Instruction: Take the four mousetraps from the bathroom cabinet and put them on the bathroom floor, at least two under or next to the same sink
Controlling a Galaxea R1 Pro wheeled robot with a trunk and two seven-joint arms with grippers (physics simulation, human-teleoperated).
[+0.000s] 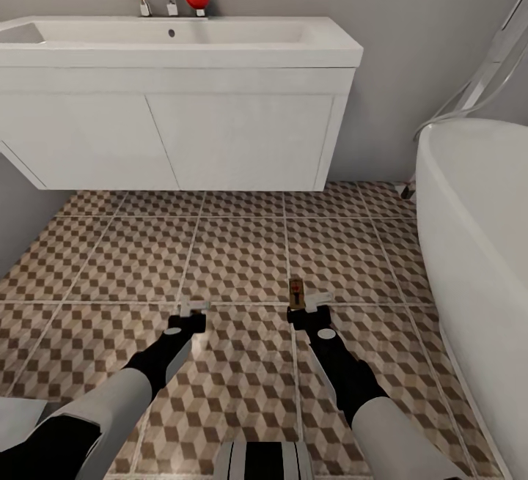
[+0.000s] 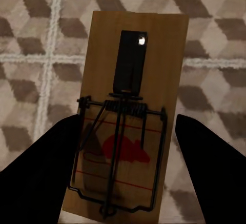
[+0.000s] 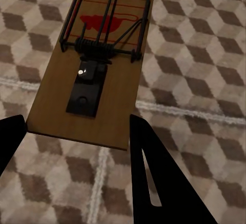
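Head view: sink basin empty; mousetrap between right jaws.

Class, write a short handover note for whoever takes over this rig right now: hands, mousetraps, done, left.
Left hand: seems shut on a mousetrap, above the bathroom floor.
Right hand: seems shut on a second mousetrap, held roughly flat.
Both hover before the bathroom sink.
Done: two traps in hand; none seen on the floor.
Left: set both down under or beside the sink, then bring the other two.
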